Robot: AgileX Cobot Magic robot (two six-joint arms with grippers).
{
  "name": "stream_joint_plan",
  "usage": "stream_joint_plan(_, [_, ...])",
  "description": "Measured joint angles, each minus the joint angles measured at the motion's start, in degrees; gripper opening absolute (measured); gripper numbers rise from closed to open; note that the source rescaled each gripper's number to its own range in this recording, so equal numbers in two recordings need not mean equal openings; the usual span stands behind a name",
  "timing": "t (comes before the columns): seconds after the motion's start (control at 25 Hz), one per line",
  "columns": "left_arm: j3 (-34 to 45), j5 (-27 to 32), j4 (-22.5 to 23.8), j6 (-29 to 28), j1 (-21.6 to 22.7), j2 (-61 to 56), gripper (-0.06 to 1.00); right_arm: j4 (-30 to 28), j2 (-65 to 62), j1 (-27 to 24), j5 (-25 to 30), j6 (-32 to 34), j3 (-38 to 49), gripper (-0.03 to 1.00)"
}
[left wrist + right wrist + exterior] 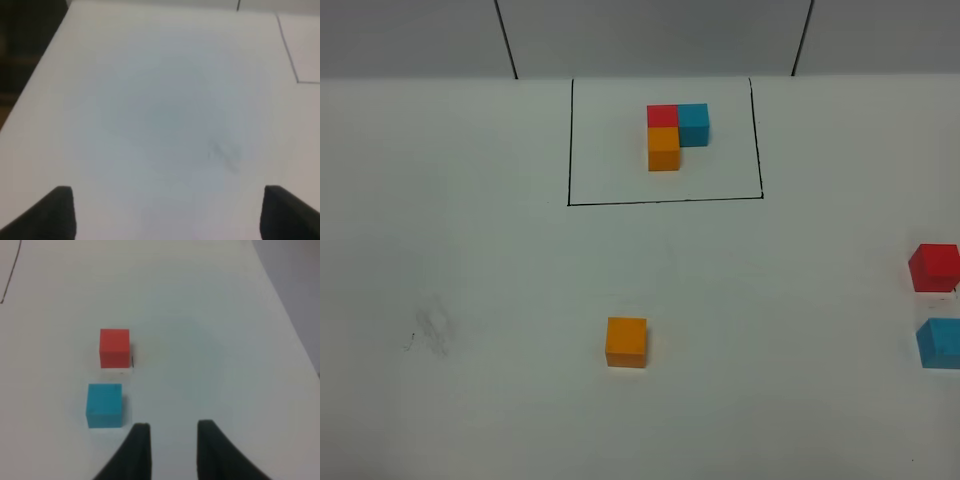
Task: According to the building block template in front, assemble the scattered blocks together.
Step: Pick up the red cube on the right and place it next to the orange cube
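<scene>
Left gripper (167,212): 2 matte blk fingers (57,215), blocky w/ slanted edges. Right gripper (170,442): dark grey-blk fingers (140,450), wider at base, tapering to blunt squared tips.

Bright, even light, faint shadows beside the scattered blocks (626,342); wrist views blurred.

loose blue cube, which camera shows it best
The right wrist view: the loose blue cube sits whole and close there, apart from the red cube. The exterior high view clips the cube at its right edge. The left wrist view does not show it.
</scene>
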Motion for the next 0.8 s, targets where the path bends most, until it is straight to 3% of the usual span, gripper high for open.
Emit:
stream_joint_plan(0.12, [3.5, -0.5, 0.0, -1.9, 0.1, 0.0, 0.69, 0.0, 0.0, 0.0, 0.0, 0.0, 0.0, 0.0])
stream_joint_plan(0.8, [3.9, -1.5, 0.4, -2.7, 0.1, 0.0, 0.69, 0.0, 0.0, 0.0, 0.0, 0.0, 0.0, 0.0])
